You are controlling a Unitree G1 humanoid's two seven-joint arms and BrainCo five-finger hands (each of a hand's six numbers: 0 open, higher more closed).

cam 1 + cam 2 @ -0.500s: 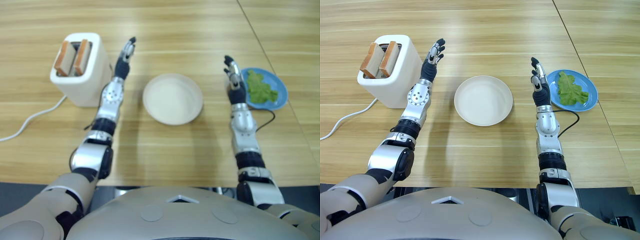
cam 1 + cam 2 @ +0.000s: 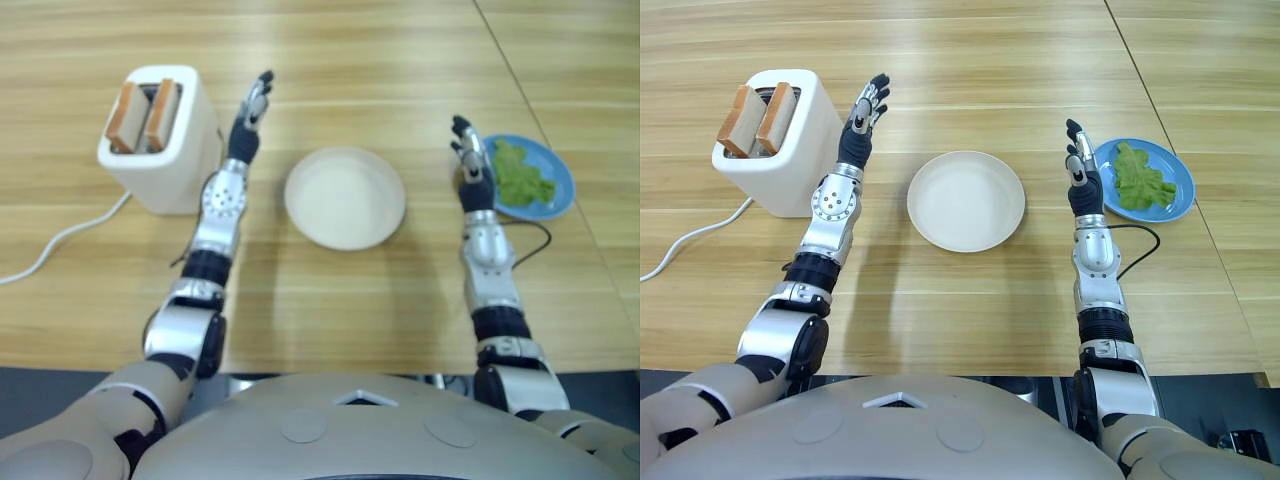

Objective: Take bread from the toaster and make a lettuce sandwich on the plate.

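A white toaster (image 2: 800, 165) stands at the left of a wooden table (image 2: 980, 50). 2 slices of bread stand upright in its slots, one (image 2: 736, 121) on the left and the other (image 2: 775, 117) just to its right. Both stick up above the top of the toaster with their brown crusts showing. A white cord (image 2: 695, 238) runs from the toaster's base across the table toward the left edge.

The robot's left hand (image 2: 862, 120) is raised just beside the toaster's right side, level with its top. It is not touching the toaster or the bread. Its fingers are stretched out straight and point away from the robot, and it has hold of nothing.

A round cream plate (image 2: 966, 205) lies flat in the middle of the table, between the 2 arms and apart from both.

At the right, a small blue dish (image 2: 1181, 200) holds a ruffled leaf of green lettuce (image 2: 1137, 178). The robot's right hand (image 2: 1078, 165) is held up just beside the dish's left rim, with its back turned toward the dish. Its fingers are extended and close together, pointing away from the robot, and it grips nothing. It does not touch the rim.

The toaster, the plate and the dish sit in a rough row across the table, with 1 hand in each gap between them.
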